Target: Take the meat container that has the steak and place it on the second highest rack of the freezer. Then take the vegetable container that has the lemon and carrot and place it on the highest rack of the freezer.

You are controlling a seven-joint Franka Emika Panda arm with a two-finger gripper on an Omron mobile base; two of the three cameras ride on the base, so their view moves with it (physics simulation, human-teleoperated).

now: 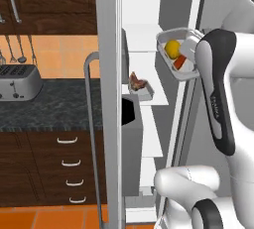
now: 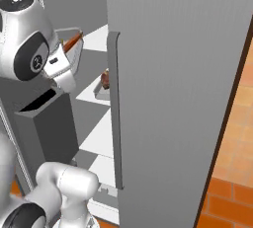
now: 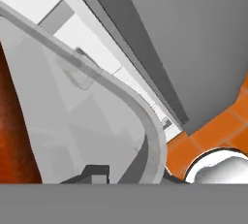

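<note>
Holding the vegetable container (image 1: 174, 54) up inside the open freezer (image 2: 173, 74), the arm stood nearest the cameras; its end effector (image 3: 99, 172) was clenched on the container's rim, whose translucent wall curved close past the hand view; faint lettering ran along the dark band of the forearm, too blurred to read, and no other writing or brand could be made out. In the held container lay the lemon (image 1: 172, 48), with the carrot (image 1: 179, 63) just beside it; the container was tilted and still off any shelf, level with the upper racks, though which rack it hung nearest I could not tell. Further in and lower, the meat container (image 1: 141, 90) with the steak (image 1: 137, 81) already rested on a white shelf, which I judged to be the second highest rack (image 1: 156, 98); the first half of the task therefore looked done. What remained was to carry the vegetable container onto the highest rack (image 1: 141, 37), set it flat, let go and draw back.
</note>
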